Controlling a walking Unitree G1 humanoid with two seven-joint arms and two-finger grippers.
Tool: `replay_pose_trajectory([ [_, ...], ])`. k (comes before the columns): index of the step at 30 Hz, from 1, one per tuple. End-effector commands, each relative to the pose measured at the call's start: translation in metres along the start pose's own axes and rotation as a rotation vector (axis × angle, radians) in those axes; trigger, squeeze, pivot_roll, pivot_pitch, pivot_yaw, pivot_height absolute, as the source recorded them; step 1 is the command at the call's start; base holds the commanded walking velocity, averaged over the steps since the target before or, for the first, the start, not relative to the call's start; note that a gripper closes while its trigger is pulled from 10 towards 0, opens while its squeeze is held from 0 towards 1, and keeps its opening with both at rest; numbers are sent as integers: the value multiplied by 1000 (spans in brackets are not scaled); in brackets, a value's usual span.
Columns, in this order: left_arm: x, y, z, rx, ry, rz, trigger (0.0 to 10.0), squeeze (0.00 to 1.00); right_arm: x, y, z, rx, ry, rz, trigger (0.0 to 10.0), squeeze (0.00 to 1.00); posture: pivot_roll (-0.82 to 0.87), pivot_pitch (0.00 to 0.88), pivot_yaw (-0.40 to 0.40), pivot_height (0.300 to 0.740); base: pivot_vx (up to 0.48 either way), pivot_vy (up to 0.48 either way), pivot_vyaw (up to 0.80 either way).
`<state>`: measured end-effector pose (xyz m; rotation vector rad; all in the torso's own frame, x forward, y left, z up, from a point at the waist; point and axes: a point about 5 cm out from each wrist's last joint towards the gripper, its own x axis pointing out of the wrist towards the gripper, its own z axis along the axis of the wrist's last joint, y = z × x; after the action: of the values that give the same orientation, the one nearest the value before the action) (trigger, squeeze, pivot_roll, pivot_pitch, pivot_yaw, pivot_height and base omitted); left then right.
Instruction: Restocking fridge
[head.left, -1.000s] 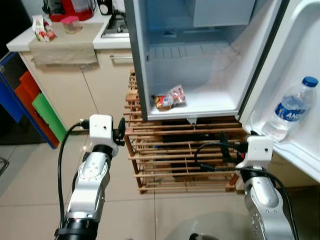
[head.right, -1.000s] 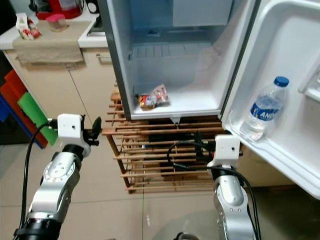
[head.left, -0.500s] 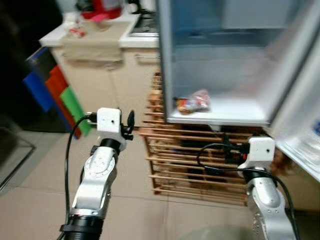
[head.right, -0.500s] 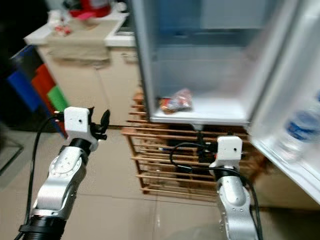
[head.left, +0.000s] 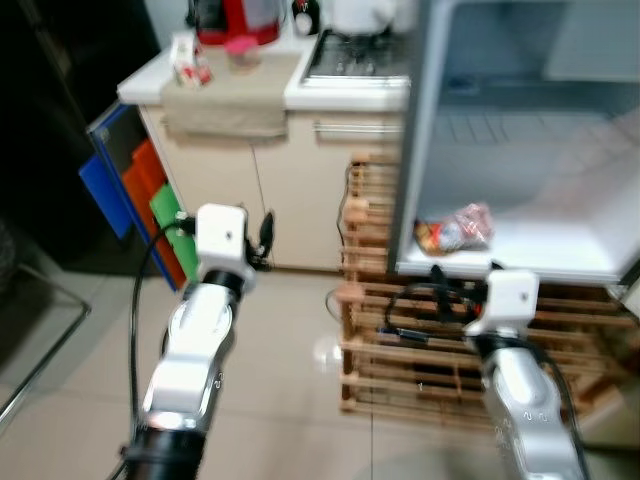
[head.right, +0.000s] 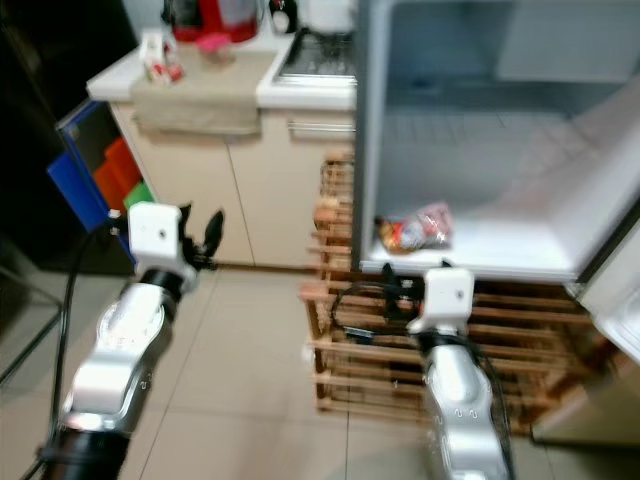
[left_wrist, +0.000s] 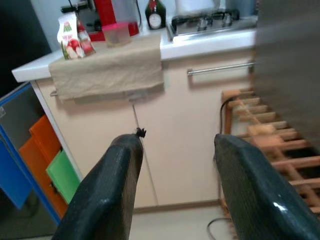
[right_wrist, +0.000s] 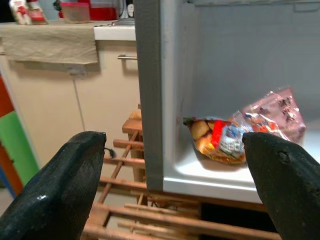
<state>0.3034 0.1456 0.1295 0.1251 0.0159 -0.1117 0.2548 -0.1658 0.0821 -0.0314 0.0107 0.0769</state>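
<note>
The fridge (head.left: 417, 150) stands open on the right, and a crinkled snack packet (head.left: 455, 228) lies on its bottom shelf (head.left: 545, 258). My left gripper (head.left: 264, 232) is held out at mid-height, open and empty, facing the counter cupboards (left_wrist: 190, 140). My right gripper (head.left: 442, 288) is open and empty just below the fridge's front edge, with the snack packet (right_wrist: 242, 132) ahead between its spread fingers (right_wrist: 60, 185). On the counter stand a small carton (left_wrist: 70, 37) and a pink-lidded tub (left_wrist: 116, 34).
A wooden slatted rack (head.left: 400, 345) carries the fridge, with a cable hanging at its left side. A beige cloth (head.left: 225, 95) hangs over the counter edge beside a stove (head.left: 355, 55) and a red appliance (head.left: 235, 18). Blue, orange and green boards (head.left: 130, 180) lean at the left. The tiled floor (head.left: 290, 380) lies below.
The camera has swung left, so the fridge sits further right and its door with the water bottle has left the picture. Both arms have shifted a little and stay open.
</note>
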Motion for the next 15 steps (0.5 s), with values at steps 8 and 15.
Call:
replay_pose_trajectory([
  [8,5,-17,4,12,-3,-64,10000,0,1,-10,-1,-17,10,-41,10000,0,-62,0,72,740,0,0,-600],
  [15,5,-18,8,36,-34,-76,10000,0,2,-12,0,-47,12,-34,10000,0,-57,0,65,740,0,0,0],
])
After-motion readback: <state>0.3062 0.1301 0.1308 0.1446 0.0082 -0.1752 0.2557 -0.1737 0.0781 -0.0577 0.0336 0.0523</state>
